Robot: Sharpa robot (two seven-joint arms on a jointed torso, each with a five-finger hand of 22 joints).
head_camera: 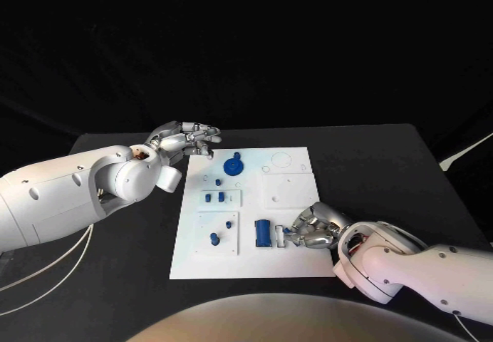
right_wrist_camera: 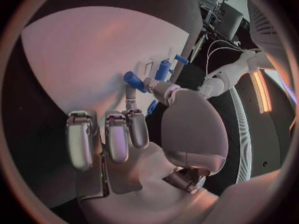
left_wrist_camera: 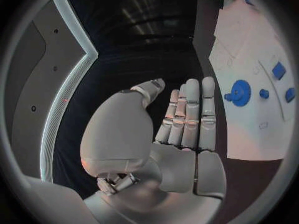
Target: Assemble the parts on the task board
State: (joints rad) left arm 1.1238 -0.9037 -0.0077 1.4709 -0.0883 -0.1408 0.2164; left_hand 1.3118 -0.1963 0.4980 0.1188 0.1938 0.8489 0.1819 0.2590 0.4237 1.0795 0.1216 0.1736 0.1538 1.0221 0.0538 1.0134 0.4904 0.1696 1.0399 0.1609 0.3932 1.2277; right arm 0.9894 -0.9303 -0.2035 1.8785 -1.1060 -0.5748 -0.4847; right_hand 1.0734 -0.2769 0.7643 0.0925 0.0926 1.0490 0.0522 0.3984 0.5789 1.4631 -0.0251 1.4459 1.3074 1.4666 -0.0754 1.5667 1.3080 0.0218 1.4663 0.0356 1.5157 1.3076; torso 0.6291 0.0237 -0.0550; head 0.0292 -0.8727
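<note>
**Right hand at the near edge of the board, left hand idle**

My right hand (head_camera: 313, 228) hovers over the near part of the task board (head_camera: 293, 263), fingers curled beside a blue cylinder part (head_camera: 263, 232) — from my wrist I see my fingertip (right_wrist_camera: 133, 106) touching a blue piece (right_wrist_camera: 134, 79), but whether I actually hold it I cannot tell. My left hand (head_camera: 185, 139) hovers just off the board's far left corner, fingers straight, close together and holding nothing. A blue gear (head_camera: 234, 167) lies on the far part of the board — smaller blue parts (head_camera: 215, 197) sit in its left panels.
</note>
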